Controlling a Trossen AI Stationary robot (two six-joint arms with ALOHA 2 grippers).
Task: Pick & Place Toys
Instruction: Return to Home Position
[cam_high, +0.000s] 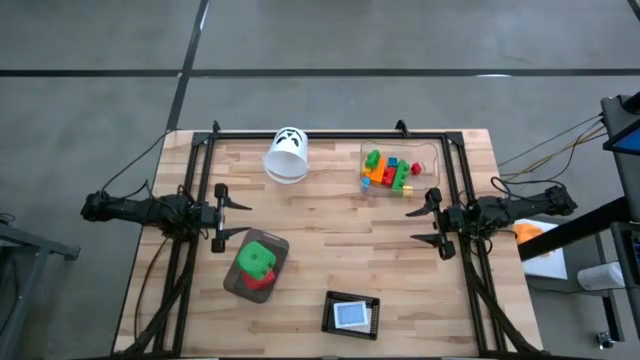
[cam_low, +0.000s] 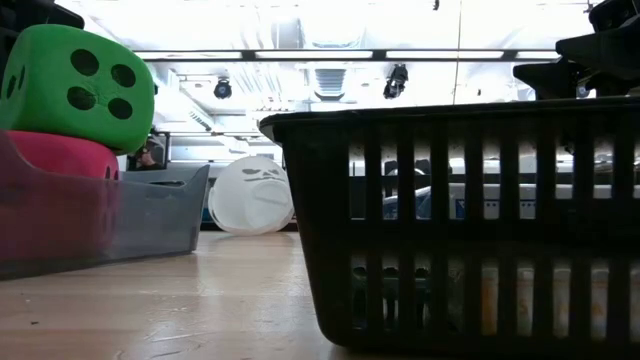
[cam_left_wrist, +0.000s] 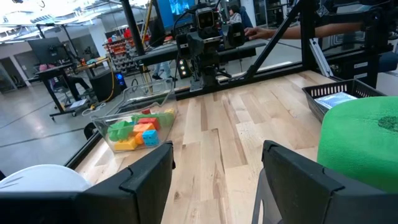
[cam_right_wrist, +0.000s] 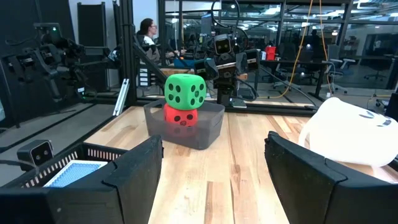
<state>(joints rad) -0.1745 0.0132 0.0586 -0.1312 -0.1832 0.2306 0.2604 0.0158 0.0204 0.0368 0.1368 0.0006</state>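
Fingers on left gripper (cam_high: 240, 219) and right gripper (cam_high: 413, 226) gape empty at opposite table (cam_high: 330, 222) sides, bare wood between.

Green die (cam_high: 258, 258) sits atop red die (cam_right_wrist: 181, 116) in grey bin (cam_high: 281, 244); bright bricks (cam_high: 388, 172) heaped in clear box (cam_high: 429, 152).

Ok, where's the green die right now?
High view: the green die sits on the red die inside the grey bin, on the left half of the table, by the left tool and left of the black basket.
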